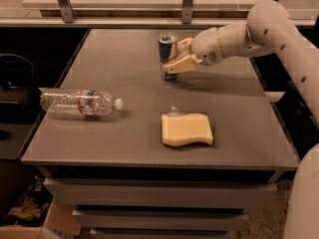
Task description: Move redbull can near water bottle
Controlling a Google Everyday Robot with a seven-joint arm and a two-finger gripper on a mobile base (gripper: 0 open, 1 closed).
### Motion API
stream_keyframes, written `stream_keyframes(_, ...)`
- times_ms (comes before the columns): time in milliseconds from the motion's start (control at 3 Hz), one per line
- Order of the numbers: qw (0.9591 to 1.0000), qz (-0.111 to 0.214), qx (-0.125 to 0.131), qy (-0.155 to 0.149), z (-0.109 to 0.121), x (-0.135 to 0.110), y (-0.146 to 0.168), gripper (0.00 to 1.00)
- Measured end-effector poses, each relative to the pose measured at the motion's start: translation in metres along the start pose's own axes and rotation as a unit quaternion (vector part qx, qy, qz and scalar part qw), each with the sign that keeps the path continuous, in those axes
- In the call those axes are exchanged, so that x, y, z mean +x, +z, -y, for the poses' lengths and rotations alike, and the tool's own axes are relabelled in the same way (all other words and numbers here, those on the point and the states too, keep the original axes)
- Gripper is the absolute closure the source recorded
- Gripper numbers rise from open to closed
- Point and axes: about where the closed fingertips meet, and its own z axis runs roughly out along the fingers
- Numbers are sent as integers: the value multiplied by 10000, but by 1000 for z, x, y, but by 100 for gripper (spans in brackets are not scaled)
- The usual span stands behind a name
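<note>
The redbull can [167, 48] stands upright at the back middle of the table [124, 143]; it is blue and silver with a silver top. My gripper [174, 56] reaches in from the right at the can's height. It is closing, with one finger in front of the can's lower part and the other by its right side near the top. The can still rests on the table. The water bottle [79, 101] lies on its side at the left of the table, white cap pointing right, well apart from the can.
A yellow sponge [187, 129] lies at the front middle of the table, between the can and the front edge. A small clear wrapper scrap [173, 111] sits at its back edge. A rail and shelf run behind the table.
</note>
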Motion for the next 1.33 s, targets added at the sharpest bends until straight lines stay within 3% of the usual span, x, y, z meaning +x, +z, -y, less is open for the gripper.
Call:
stream_keyframes(333,9987,104,-504,-22,-13,-17,34,100)
stream_keyframes(1000,9871,310,-1571,15,-59,-46,95,100)
stream_keyframes(1333,9837,337,-1765,41,-71,-49,104,100)
